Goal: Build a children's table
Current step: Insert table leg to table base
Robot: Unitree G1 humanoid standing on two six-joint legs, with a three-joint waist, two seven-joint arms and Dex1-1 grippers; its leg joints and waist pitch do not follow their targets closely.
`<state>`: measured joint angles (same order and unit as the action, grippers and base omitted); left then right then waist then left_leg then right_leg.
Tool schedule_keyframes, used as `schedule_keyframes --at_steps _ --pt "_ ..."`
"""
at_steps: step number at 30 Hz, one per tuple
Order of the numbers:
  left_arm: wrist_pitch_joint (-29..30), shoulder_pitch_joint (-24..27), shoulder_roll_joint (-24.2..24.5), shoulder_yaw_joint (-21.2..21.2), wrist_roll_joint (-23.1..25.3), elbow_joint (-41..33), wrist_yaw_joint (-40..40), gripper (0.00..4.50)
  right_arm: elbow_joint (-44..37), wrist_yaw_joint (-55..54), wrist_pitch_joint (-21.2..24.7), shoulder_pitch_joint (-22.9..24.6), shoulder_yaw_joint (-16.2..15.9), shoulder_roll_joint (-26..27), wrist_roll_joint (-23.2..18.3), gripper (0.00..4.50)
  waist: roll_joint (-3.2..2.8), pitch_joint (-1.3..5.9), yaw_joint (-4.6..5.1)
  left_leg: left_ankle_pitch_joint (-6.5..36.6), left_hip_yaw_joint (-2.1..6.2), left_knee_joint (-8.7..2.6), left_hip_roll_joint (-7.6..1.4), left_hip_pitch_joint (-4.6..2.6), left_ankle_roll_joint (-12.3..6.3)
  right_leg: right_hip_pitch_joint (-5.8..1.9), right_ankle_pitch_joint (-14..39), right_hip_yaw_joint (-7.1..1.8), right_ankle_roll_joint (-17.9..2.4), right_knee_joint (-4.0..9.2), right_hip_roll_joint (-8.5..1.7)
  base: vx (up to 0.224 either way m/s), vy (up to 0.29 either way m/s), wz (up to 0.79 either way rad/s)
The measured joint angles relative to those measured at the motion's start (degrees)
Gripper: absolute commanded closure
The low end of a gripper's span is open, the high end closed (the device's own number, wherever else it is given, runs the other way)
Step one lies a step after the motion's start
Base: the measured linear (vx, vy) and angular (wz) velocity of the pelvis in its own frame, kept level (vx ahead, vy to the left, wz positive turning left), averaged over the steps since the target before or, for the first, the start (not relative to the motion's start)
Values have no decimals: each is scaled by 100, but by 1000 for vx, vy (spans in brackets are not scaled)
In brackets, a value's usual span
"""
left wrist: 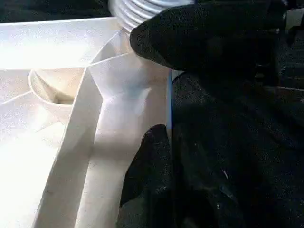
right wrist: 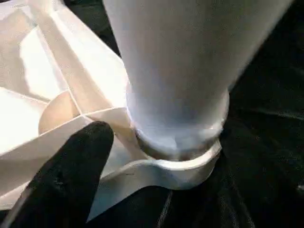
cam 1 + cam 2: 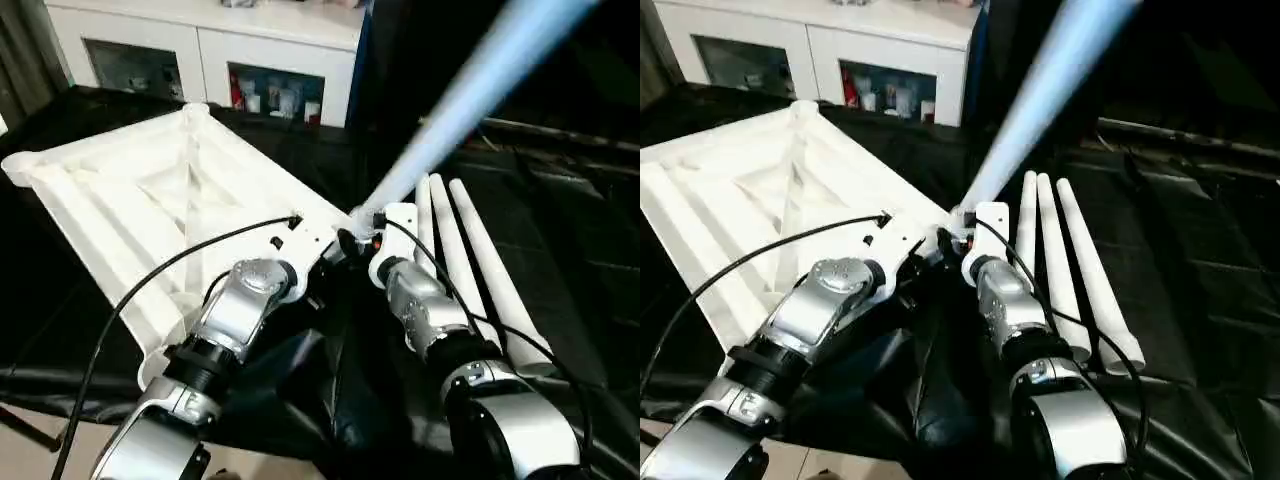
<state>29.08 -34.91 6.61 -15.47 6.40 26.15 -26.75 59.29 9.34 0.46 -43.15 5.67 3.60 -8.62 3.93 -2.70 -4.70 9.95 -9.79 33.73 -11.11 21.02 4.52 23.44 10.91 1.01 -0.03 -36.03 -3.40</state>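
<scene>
We find the white plastic tabletop (image 3: 150,210) lying underside up on black cloth (image 3: 1200,260), its ribs and raised rim smooth and matte. A tapered white tube leg (image 3: 470,90) stands tilted in the round corner socket (image 2: 183,164) directly ahead of both grippers. The left gripper (image 1: 164,85) is closed on the rim wall beside that socket. The right gripper (image 2: 71,180) sits just beside the leg's base, one black finger visible; its jaws stand about half open. Three spare legs (image 3: 1065,270) lie side by side beyond the right forearm. A white cabinet (image 3: 200,45) stands behind.
</scene>
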Motion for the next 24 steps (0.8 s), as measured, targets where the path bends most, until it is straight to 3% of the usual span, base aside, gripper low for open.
schedule_keyframes --at_steps 7,18,24 --pt "60 48 69 0 -4 -160 -49 450 -48 304 -122 40 -94 -68 63 5 6 -4 22 0 -2 -2 -1 23 0 28 -1 0 -1 0 0 0 0 0" --pt "79 159 298 -11 -48 -401 -307 450 -694 755 -230 523 -414 -194 275 5 4 -5 2 0 -6 -15 -3 39 -1 53 0 0 -1 3 2 0 0 0" --pt "-544 410 935 -220 -40 -667 -1030 450 -971 878 -210 691 -550 -161 347 5 -3 -9 -37 -1 -6 -25 -4 40 0 55 1 2 1 8 3 0 0 0"
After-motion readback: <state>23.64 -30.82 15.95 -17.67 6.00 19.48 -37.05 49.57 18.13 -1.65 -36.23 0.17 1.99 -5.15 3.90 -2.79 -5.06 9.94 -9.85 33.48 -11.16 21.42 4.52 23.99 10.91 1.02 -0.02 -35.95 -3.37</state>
